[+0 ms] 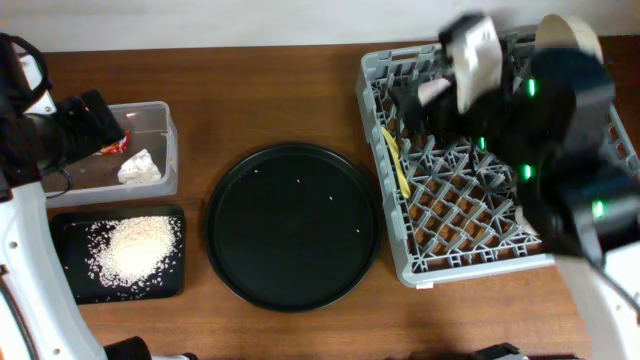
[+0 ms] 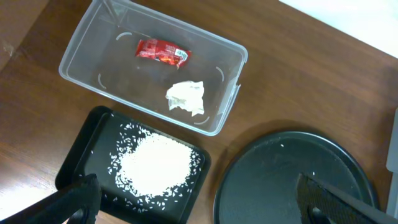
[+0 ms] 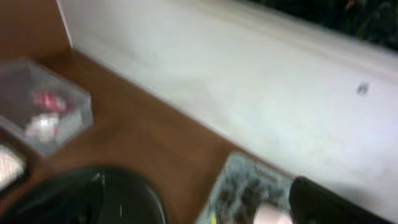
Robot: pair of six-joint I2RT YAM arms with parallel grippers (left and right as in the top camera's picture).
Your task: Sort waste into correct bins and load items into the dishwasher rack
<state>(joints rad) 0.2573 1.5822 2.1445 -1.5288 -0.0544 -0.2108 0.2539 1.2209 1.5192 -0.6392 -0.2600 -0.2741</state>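
Right hand [image 1: 450, 85] is pure blur over the dishwasher rack [image 1: 470, 262] so can't tell its grip, left hand [image 2: 199, 208] hangs wide open, empty. The red sauce packet [image 2: 161, 50] sits in the clear tub [image 2: 81, 46]. I'd slow down and seat items between the pegs

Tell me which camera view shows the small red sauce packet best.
The left wrist view: the small red sauce packet lies sharp and unobstructed in the clear plastic rectangular tub. Overhead shows only a small red sliver; the right wrist view, a blurred red smear.
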